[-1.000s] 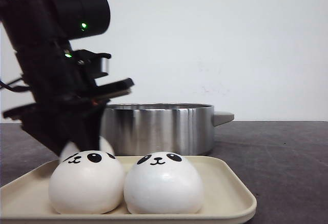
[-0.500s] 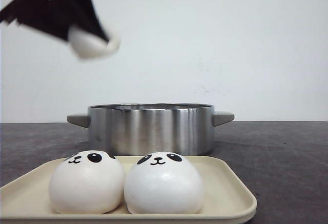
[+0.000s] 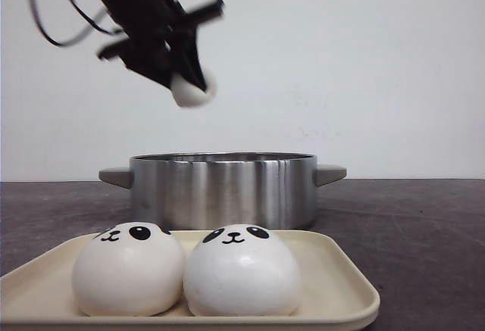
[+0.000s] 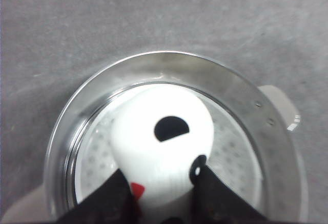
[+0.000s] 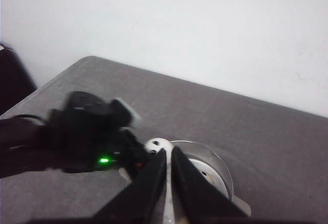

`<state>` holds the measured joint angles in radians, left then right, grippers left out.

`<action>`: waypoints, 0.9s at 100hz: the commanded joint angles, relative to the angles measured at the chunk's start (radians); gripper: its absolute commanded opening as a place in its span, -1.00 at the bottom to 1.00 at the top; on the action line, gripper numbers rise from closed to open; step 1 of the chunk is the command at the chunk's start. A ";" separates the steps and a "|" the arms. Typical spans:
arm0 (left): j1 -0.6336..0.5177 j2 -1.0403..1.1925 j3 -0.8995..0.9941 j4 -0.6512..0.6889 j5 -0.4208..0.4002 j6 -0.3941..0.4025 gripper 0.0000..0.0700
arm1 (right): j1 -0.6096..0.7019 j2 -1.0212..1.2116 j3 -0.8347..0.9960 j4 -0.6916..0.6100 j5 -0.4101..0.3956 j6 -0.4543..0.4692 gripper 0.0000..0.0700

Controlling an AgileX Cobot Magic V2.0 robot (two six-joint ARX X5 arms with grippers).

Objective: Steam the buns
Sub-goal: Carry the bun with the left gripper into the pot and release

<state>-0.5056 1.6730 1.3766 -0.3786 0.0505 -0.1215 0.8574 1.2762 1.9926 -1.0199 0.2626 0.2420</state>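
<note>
Carried bun [image 3: 191,88] — pinched in left fingers [image 4: 115,196], high over steel pot [image 3: 223,189]. Two buns [image 3: 129,269] remain on tray [image 3: 345,285]. Right fingers [image 5: 169,183] nearly closed, empty. Risk — squeezed soft dough slipping out early, striking the rim.

1. The black left arm [image 3: 144,13] is motion-blurred and cut by the front view's top edge.
2. The beige plastic tray [image 3: 345,285] runs past the bottom-left corner.
3. The held white panda bun [image 4: 161,142] hides much of the steel pot's [image 4: 241,96] perforated floor.
</note>
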 commanded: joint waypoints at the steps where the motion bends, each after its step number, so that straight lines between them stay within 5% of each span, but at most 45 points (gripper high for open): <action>1: -0.004 0.076 0.072 -0.021 -0.004 0.051 -0.99 | 0.012 0.011 0.018 0.010 0.000 -0.007 -0.98; 38: 0.020 0.260 0.138 -0.072 -0.056 0.068 -0.98 | 0.012 0.011 0.018 0.000 0.000 0.011 -0.98; 44: 0.024 0.271 0.138 -0.071 -0.056 0.063 -0.81 | 0.012 0.011 0.018 -0.005 0.000 0.014 -0.98; 59: 0.027 0.292 0.138 -0.072 -0.055 0.049 0.03 | 0.012 0.011 0.018 -0.008 0.000 0.020 -0.98; 67: 0.027 0.296 0.138 -0.070 -0.055 0.050 0.25 | 0.012 0.011 0.018 -0.008 0.000 0.020 -0.98; 90: 0.028 0.296 0.138 -0.061 -0.055 0.038 0.28 | 0.012 0.011 0.018 -0.016 0.000 0.020 -0.98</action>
<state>-0.4751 1.9495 1.4883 -0.4519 -0.0021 -0.0704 0.8574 1.2762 1.9926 -1.0374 0.2626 0.2512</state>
